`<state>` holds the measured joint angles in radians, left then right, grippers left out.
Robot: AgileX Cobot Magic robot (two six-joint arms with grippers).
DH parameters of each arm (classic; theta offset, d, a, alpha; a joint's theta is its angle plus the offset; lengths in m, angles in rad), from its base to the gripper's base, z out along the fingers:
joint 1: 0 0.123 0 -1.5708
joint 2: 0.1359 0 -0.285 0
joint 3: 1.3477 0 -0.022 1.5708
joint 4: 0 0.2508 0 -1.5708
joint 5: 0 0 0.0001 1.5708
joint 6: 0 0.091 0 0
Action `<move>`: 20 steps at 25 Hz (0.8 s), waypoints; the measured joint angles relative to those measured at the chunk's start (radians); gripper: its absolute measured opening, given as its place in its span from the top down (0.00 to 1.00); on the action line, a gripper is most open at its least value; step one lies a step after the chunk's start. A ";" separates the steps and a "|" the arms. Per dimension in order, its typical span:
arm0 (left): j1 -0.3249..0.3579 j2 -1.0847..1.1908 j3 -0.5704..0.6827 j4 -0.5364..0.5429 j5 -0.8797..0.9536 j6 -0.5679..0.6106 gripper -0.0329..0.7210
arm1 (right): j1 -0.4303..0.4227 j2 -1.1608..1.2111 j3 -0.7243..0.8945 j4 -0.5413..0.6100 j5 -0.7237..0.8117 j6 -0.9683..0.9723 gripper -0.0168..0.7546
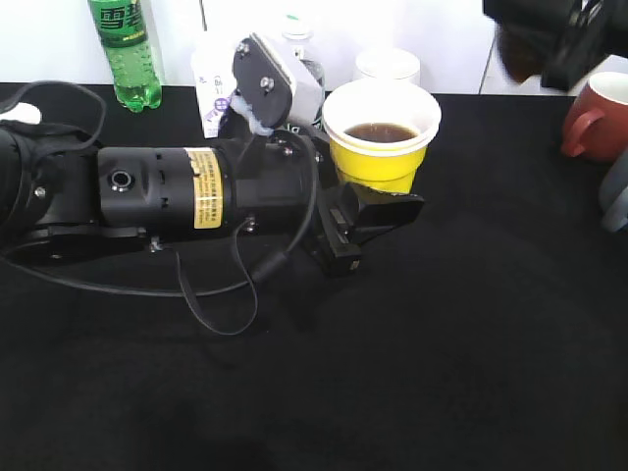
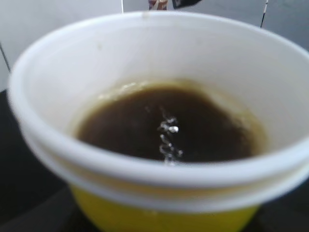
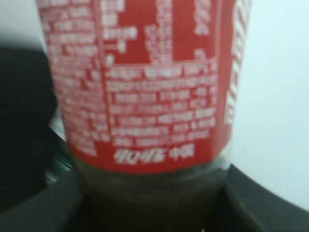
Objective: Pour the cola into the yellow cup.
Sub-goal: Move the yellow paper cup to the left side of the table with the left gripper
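**Black counter against a white wall**

We see a matte black counter (image 1: 442,373) filling nearly the whole exterior view, its far edge meeting a plain white wall (image 1: 177,39). A thin dark vertical seam (image 1: 203,18) runs down that wall near the far left corner. Light is even and bright on the wall, while the counter stays dull.

Even, bright room light w/ no hard shadows on the black cloth desk (image 1: 412,373). The small yellow paper cup (image 2: 159,212) is blurring close to the lens; glare is glinting on its dark liquid. The red-labelled clear plastic cola bottle (image 3: 145,77) is showing soft, print smeared.
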<state>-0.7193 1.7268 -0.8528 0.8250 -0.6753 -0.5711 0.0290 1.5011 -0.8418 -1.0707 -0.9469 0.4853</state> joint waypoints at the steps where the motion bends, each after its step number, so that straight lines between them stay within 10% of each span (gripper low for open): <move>1: 0.000 0.000 0.000 0.000 0.000 0.000 0.37 | 0.000 0.000 0.000 0.001 0.000 0.115 0.48; 6: 0.048 -0.001 0.000 -0.005 -0.005 0.000 0.37 | 0.000 0.000 0.000 0.002 -0.014 0.208 0.48; 20: 0.464 -0.021 0.188 -0.144 -0.112 0.124 0.37 | 0.000 0.000 0.000 0.001 -0.077 0.211 0.48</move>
<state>-0.2557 1.7063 -0.6645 0.6808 -0.7874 -0.4472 0.0290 1.5011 -0.8418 -1.0697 -1.0242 0.6959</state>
